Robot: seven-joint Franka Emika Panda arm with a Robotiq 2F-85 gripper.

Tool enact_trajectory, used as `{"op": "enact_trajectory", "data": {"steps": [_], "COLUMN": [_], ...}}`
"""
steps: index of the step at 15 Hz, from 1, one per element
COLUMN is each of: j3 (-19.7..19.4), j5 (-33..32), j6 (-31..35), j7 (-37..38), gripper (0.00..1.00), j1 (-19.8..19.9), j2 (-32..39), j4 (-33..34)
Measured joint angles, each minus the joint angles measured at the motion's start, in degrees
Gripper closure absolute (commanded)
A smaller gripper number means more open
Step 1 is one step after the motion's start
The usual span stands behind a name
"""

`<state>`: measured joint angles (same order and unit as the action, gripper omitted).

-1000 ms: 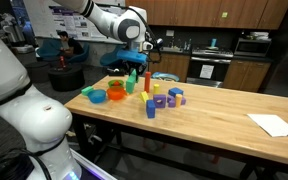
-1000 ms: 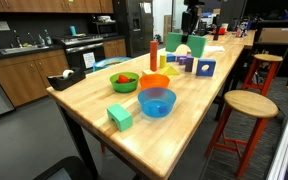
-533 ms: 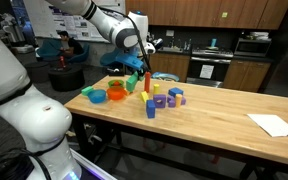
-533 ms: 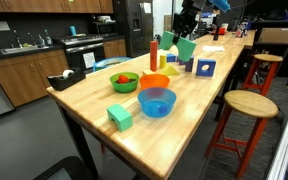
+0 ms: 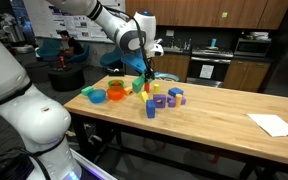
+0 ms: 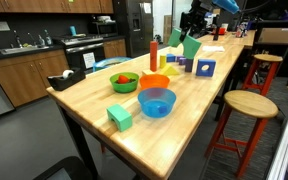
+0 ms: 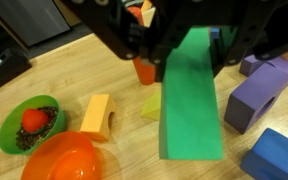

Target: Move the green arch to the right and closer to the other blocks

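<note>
My gripper (image 5: 144, 72) is shut on the green arch (image 5: 139, 86) and holds it above the table, just beside the tall red cylinder (image 5: 147, 80). In the wrist view the green arch (image 7: 192, 100) hangs between the black fingers of the gripper (image 7: 189, 55) as a long flat green face. The other blocks lie close around it: purple (image 7: 254, 100), blue (image 7: 276, 155), yellow (image 7: 154, 105), and the red cylinder (image 7: 144, 70) behind. In an exterior view the gripper (image 6: 191, 35) holds the arch (image 6: 191, 47) tilted over the cluster with the blue block (image 6: 206, 68).
A green bowl (image 6: 124, 80), an orange bowl (image 6: 154, 84) and a blue bowl (image 6: 156, 102) stand in a row. A mint block (image 6: 119, 116) lies near the table's end. A tape dispenser (image 6: 59, 80) and a white paper (image 5: 274, 124) sit on the table. A stool (image 6: 242, 105) stands beside it.
The gripper has carried the green arch sideways toward the block cluster and the red cylinder. It stays shut on it. The blocks and bowls have not moved.
</note>
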<state>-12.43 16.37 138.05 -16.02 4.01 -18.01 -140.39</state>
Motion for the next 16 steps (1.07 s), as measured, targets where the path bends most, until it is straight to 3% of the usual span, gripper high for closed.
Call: {"op": "enact_trajectory", "data": {"steps": [6,12,16], "j3": [0.06,5.91,8.99], "j5": [-1.67,-13.27,-18.6], "j6": [3.86,5.44,1.13], "j7": [4.99,20.75,28.2], "gripper": [0.84,0.84,0.84], "j1": [1.27,3.33,3.93], "j2": [0.23,0.59,0.57], "j4": [-1.97,-2.27,-0.91]}}
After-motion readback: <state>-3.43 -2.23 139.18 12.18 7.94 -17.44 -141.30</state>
